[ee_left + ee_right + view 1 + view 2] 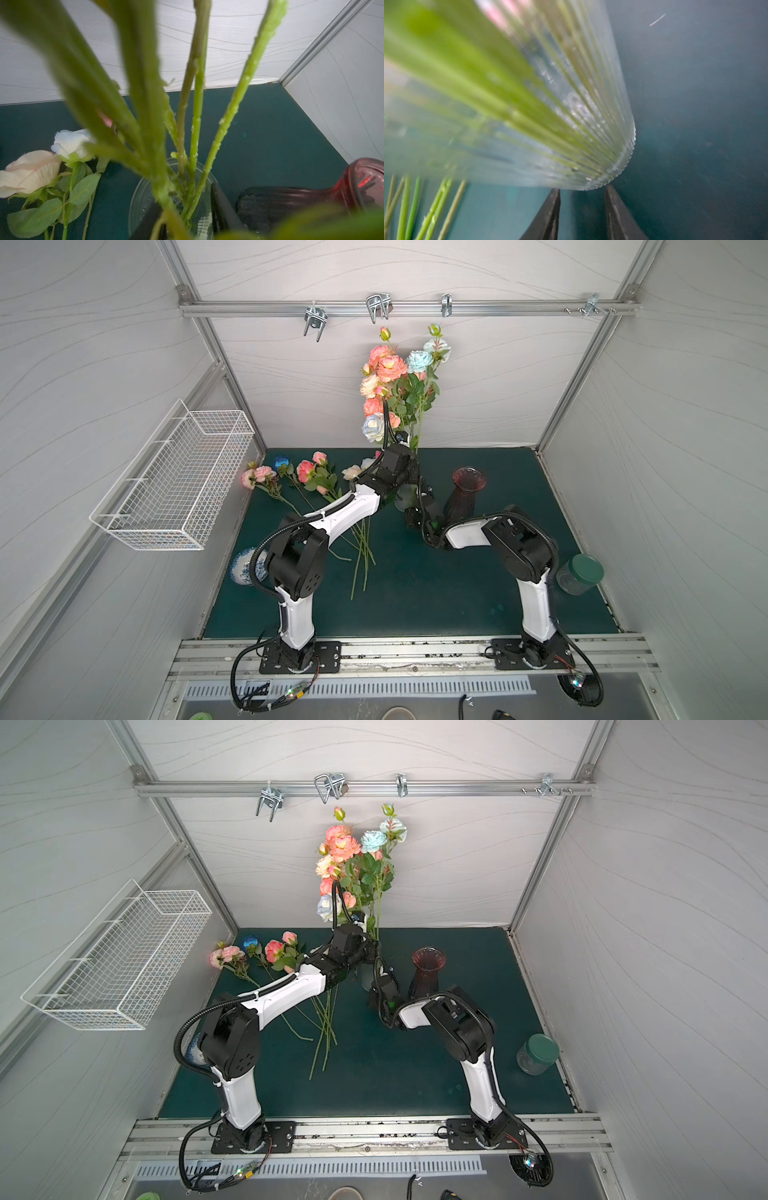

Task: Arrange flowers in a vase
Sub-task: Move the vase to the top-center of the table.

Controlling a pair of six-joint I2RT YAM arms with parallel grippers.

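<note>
The clear ribbed vase [406, 498] stands mid-tabletop, toward the far edge, with the tall bunch of flowers [390, 369] rising from it against the back wall. More loose flowers [307, 472] lie along the far-left part of the tabletop [415, 593], stems pointing to the near edge. The step looks like seating a stem in the vase. To do it well, the stem should drop fully inside the rim before the claw backs away, and the retreat should go straight up and out, so no leaf snags and tips the glass. The left arm reaches diagonally from the near-left edge, wrist level with the vase mouth. The left gripper [186, 195] has its jaws apart around the stems, seemingly clamping nothing, though blur makes that uncertain. The right arm is folded, elbow high and forearm dipping low beside the red vase [467, 489]. The right gripper [582, 192] sits at the clear vase's foot, jaws slightly apart and empty.
</note>
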